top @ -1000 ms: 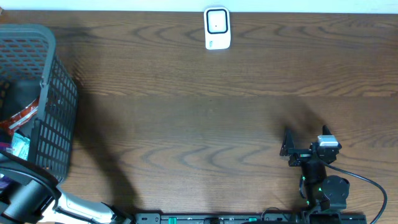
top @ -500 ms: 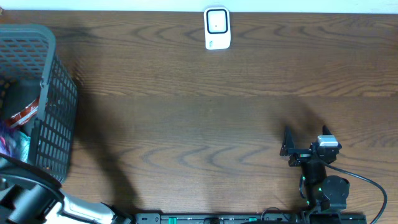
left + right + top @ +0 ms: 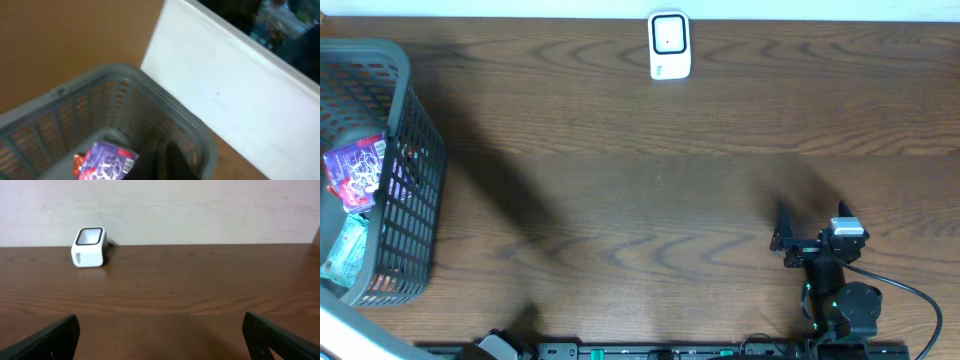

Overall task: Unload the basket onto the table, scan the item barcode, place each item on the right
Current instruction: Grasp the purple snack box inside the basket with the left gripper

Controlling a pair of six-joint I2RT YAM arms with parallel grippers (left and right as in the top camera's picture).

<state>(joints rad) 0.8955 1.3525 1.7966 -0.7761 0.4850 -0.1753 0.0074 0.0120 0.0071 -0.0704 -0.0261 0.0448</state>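
place: shop-style checkout | seen: barcode scanner [image 3: 669, 45], mesh basket [image 3: 415, 200], wooden table [image 3: 650, 180]

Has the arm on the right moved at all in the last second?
No. The right gripper sits just where it was, in the same spot relative to the white scanner.
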